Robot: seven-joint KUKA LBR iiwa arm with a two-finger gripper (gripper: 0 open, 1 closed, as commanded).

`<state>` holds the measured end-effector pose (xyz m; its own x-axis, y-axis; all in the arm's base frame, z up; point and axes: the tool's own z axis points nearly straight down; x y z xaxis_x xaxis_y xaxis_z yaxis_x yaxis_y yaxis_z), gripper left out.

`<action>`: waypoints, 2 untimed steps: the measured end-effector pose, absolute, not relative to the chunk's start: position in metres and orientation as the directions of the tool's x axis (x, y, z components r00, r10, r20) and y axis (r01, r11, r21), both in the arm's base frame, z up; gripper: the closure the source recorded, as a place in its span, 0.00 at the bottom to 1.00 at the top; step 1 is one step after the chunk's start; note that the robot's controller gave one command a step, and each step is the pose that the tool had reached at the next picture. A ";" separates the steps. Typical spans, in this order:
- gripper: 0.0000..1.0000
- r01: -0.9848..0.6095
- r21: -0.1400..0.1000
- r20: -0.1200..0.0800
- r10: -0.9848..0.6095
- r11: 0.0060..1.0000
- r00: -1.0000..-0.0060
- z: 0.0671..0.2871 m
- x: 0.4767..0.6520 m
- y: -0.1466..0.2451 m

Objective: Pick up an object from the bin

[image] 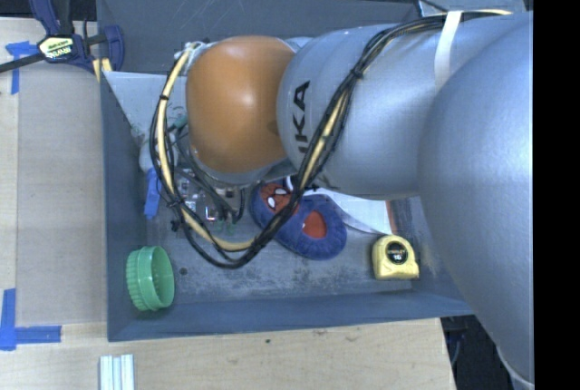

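My gripper (207, 196) is low in the left half of the bin, its dark body showing under the arm's wrist. Just to its right lies a blue soft thing with red and orange patches (313, 229), partly hidden by the arm. A small blue piece (151, 195) sits close on its left, by the bin's left wall. A green round ribbed lid (149, 278) lies in the near left corner, apart from the gripper.
A yellow tape measure (395, 258) lies near the front wall at the right. A white sheet (367, 209) shows under the arm beside it. The arm covers most of the bin's middle and back.
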<state>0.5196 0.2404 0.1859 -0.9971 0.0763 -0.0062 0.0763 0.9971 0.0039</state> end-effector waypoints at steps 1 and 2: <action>1.00 0.044 0.002 -0.010 0.044 0.999 -0.999 0.145 0.577 0.210; 1.00 0.165 0.002 -0.011 0.165 0.986 -0.986 0.147 0.567 0.186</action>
